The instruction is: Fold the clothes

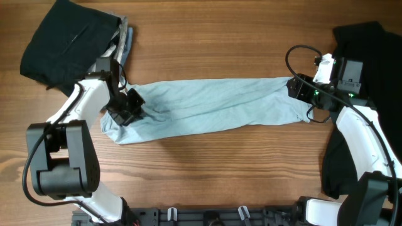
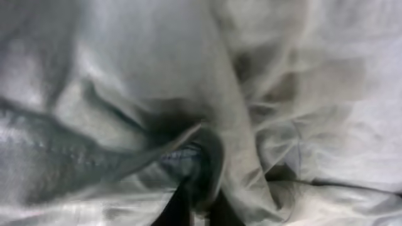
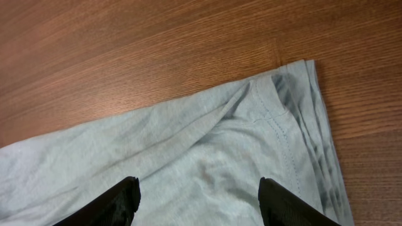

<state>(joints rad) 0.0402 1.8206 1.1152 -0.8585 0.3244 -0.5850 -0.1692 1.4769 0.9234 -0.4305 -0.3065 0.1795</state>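
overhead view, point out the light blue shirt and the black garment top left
light blue shirt (image 1: 213,103), overhead view, middle of the folded strip
black garment (image 1: 66,41), overhead view, centre of the pile

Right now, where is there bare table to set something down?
Two bare table strips: one beyond the light blue shirt, between the left black garment and right black garment; another on its near side, between the left arm and right arm. Crowded: both shirt ends, where the left gripper pinches cloth and the right gripper hovers open.
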